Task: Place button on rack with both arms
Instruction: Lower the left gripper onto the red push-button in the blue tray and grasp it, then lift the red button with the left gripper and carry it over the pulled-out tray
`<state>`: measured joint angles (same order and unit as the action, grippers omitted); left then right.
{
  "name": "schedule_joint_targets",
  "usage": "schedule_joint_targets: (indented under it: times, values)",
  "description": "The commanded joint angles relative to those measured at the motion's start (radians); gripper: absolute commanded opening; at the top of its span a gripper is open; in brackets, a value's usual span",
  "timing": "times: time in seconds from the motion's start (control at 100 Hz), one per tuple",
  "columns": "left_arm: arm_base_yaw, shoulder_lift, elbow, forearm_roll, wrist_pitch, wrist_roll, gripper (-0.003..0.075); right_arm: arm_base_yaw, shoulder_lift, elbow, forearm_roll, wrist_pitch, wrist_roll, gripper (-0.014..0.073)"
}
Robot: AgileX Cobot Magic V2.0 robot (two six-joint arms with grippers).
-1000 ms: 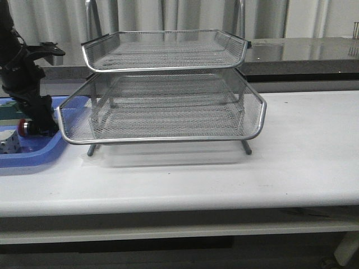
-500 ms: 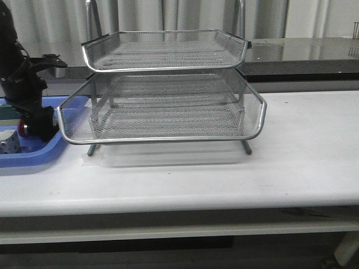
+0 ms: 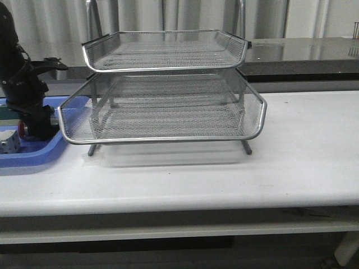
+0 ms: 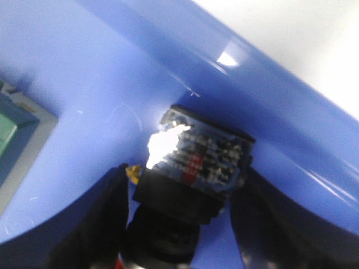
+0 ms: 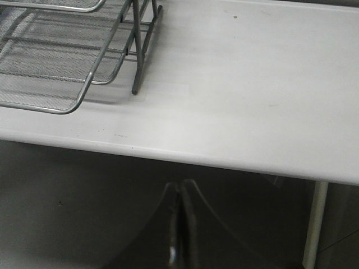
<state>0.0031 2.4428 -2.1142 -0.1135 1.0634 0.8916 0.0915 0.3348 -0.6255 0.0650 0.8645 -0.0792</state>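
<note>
The button (image 3: 22, 129) lies in the blue tray at the far left, its red head showing beside my left gripper (image 3: 35, 129). In the left wrist view the black-and-blue body of the button (image 4: 196, 162) sits between the two dark fingers (image 4: 101, 218) of my left gripper (image 4: 182, 171), with narrow strips of blue showing on both sides. The jaws are open around it. The silver wire rack (image 3: 168, 106) stands mid-table, its middle tier slid forward; a corner of the rack shows in the right wrist view (image 5: 50, 61). My right gripper (image 5: 179, 224) is shut and empty, well above the table's height.
The blue tray (image 3: 33, 157) also holds a white cube (image 3: 8, 143) and a green block (image 4: 5, 126). Its raised rim (image 4: 269, 95) runs just beyond the button. The rack's leg (image 5: 137, 56) stands on the white table (image 3: 303, 145).
My left arm has sunk a little over the button. The button's red head has stayed almost in place. The right arm has not moved.
</note>
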Motion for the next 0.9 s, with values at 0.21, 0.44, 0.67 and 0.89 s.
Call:
schedule_joint_targets:
  times: [0.21, 0.44, 0.67, 0.89]
  values:
    - [-0.007, -0.072, -0.059, -0.005, 0.086, -0.001, 0.0153, -0.002, 0.008, -0.023, -0.004, -0.066, 0.001, -0.0071]
    - [-0.007, -0.072, -0.26, -0.005, 0.207, -0.054, 0.0133, -0.002, 0.008, -0.023, -0.004, -0.066, 0.001, -0.0071]
    - [-0.003, -0.15, -0.378, 0.003, 0.207, -0.145, 0.0132, -0.002, 0.008, -0.023, -0.004, -0.066, 0.001, -0.0071]
    - [-0.002, -0.283, -0.378, 0.005, 0.207, -0.146, 0.0132, -0.002, 0.008, -0.023, -0.004, -0.066, 0.001, -0.0071]
